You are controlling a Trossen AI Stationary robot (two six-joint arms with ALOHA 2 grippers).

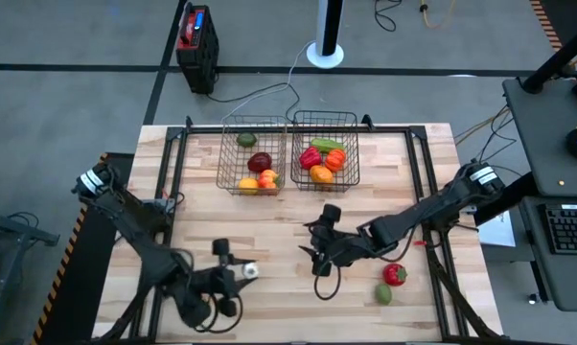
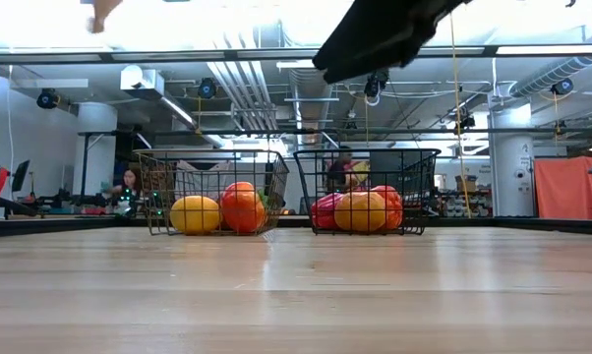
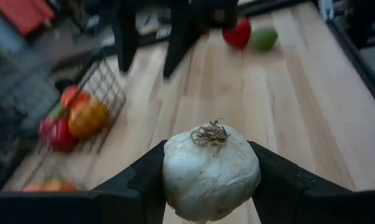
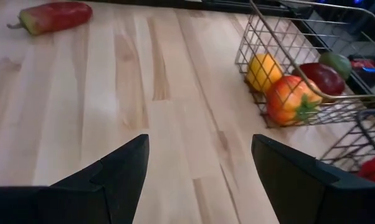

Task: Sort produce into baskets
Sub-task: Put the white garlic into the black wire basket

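Garlic bulb [image 3: 210,171]: the piece of produce we have in hand, white and papery, pinched between the fingers of the left gripper [image 3: 210,180].

High view, left gripper [image 1: 239,273]: it sits near the table's front edge, well apart from both baskets, with a small white shape at its tip that we take to be the garlic.

High view, baskets: the left basket [image 1: 227,153] and right basket [image 1: 352,144] stand side by side at the far edge, each already holding several pieces.

High view, right gripper [image 1: 317,251]: it hovers over the table's middle; a red pepper [image 1: 395,275] and a green piece [image 1: 383,294] lie loose on the wood just beside that arm.

Low view: both baskets show across the far edge with orange, yellow and red pieces inside; we see a dark arm overhead with its fingertips in view.

Left wrist view: the garlic fills the gap between the fingers, root tuft up, and looks firmly seated.

Right wrist view, right gripper [image 4: 200,180]: fingers spread wide with nothing between them, pointed across bare wood toward the table's left side.

Doing it well, our judgement: we carry the garlic high enough to clear the wire rim, steer around the right arm in the middle, and release low over a bare spot so it does not roll or knock the pieces already there.
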